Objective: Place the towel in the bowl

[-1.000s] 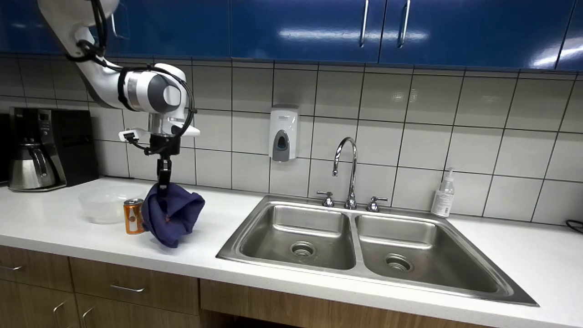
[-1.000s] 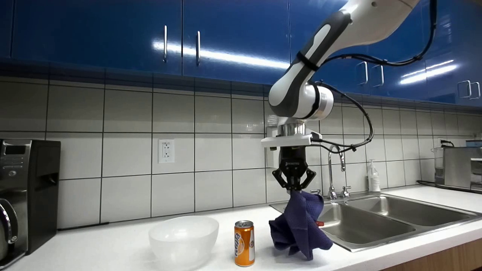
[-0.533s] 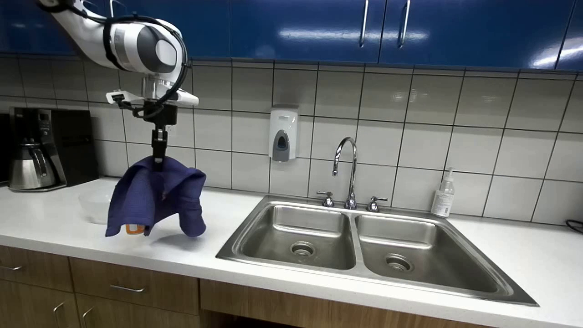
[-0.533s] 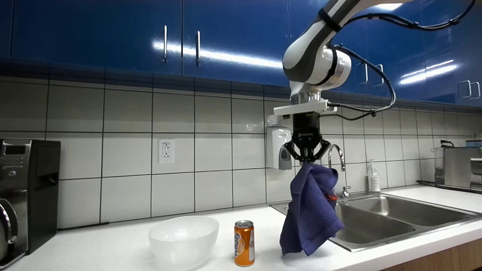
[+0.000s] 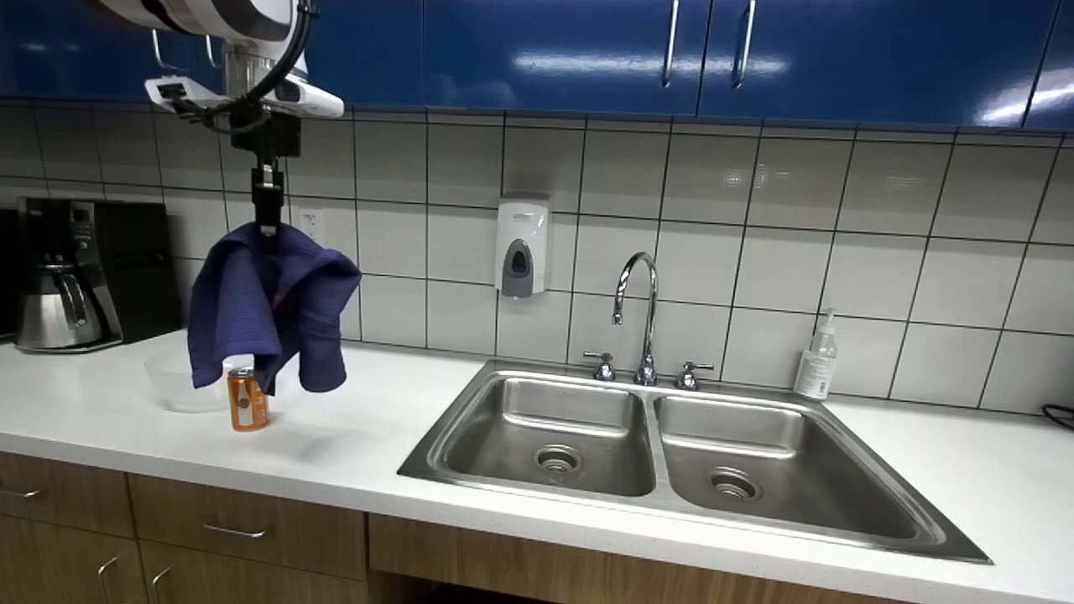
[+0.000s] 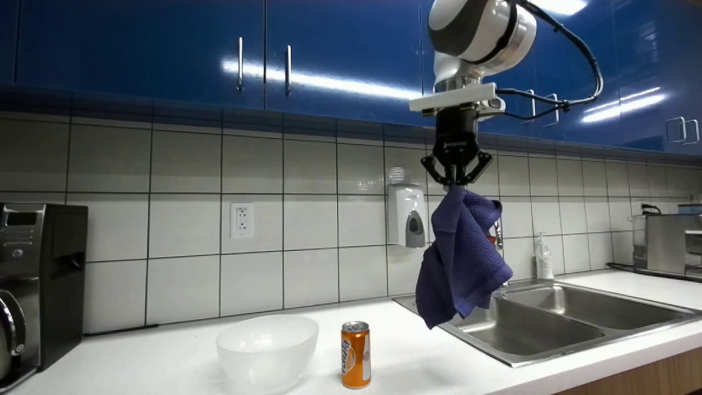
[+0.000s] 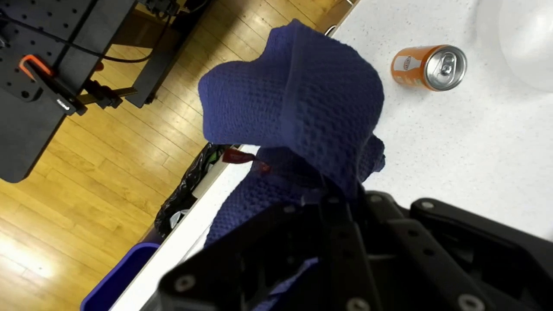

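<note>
White bench [image 6: 159, 362]: hand [image 6: 456, 185] clamped on purple waffle towel [image 6: 466, 258], hanging clear near front edge; frosted bowl [image 6: 266, 356], Fanta can [image 6: 356, 359] stand apart.

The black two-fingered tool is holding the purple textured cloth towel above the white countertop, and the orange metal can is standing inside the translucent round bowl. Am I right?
Not quite: the orange can stands on the countertop beside the bowl, not inside it, as an exterior view shows. The tool does hold the towel above the countertop.
</note>
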